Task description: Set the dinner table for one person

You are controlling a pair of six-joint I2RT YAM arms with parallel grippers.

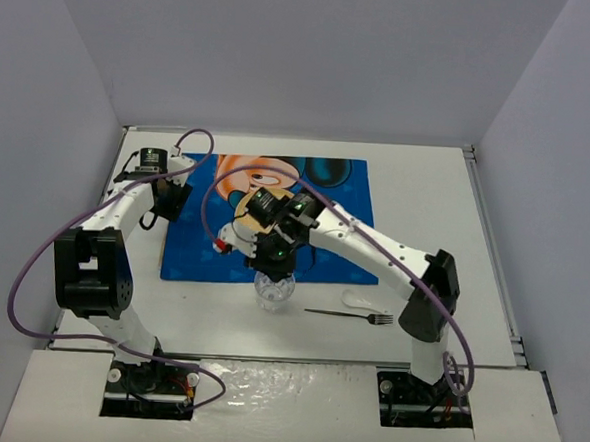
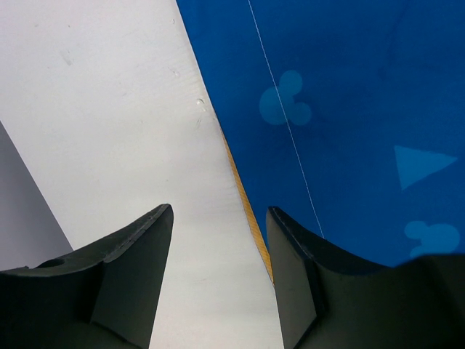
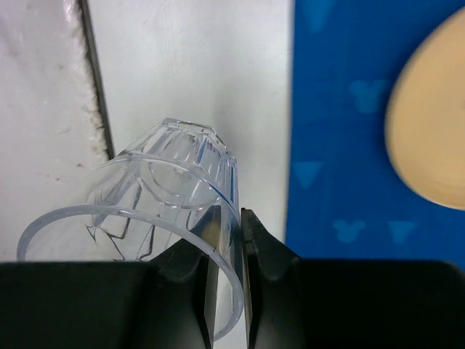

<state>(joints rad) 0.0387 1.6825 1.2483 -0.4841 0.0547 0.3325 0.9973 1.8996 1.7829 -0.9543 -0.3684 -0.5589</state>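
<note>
The right fingers (image 3: 252,251) are drawn in narrow, pinching the rim wall of a clear glass (image 3: 163,196), one finger inside the cup and one outside. From the wrist view I cannot tell whether its base rests on the surface or hangs just above it. The glass is over bare white bench (image 1: 426,204), just beside the near edge of the blue cartoon placemat (image 1: 198,250).

The left fingers (image 2: 138,258) stand wide with nothing between them, poised over the mat's left edge, half over blue and half over white.

Further out, a fork (image 1: 349,315) lies on the bench to the right of the glass, apart from the mat's near edge and pointing sideways. A tan round shape (image 3: 429,123) shows on the mat; plate or printed picture, I cannot say.

By my reckoning the setting is partway done: the mat is down and spread across the middle of the bench, and the glass is in hand but probably not at its final spot. The fork looks as if it needs placing beside the mat, and no knife or napkin shows anywhere.
</note>
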